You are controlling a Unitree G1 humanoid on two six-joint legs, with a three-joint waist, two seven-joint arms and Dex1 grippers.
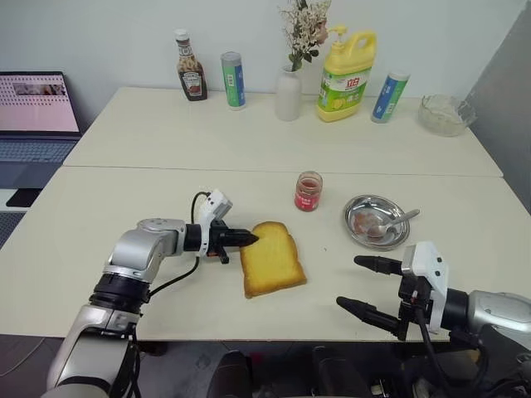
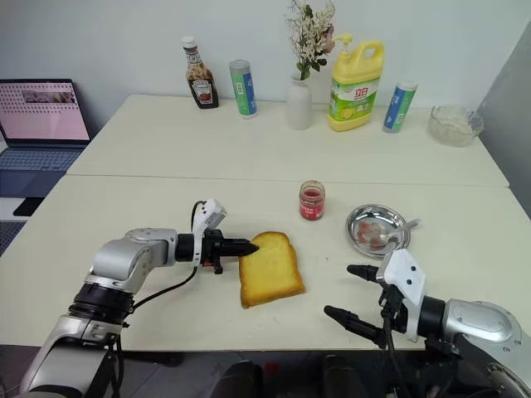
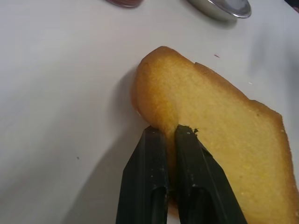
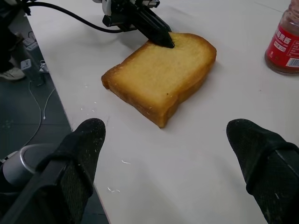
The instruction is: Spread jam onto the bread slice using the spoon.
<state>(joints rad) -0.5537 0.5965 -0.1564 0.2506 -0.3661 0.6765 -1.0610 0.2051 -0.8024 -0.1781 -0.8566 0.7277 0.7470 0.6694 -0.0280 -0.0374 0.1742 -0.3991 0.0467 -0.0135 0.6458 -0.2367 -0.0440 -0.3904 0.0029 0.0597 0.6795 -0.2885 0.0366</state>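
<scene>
Bread slice lies flat on the bench, near front edge. Left gripper fingers pinching the slice's left edge. Jam jar just behind the slice; spoon in steel dish to the right. Right gripper fingers spread wide, empty, near the front edge.

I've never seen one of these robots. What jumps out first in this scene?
The golden bread slice lies flat at the table's near middle, with the left gripper's fingers pinching the slice's left edge. The right gripper hangs wide open near the front edge. Behind, the jam stands beside a steel dish holding the spoon.
</scene>
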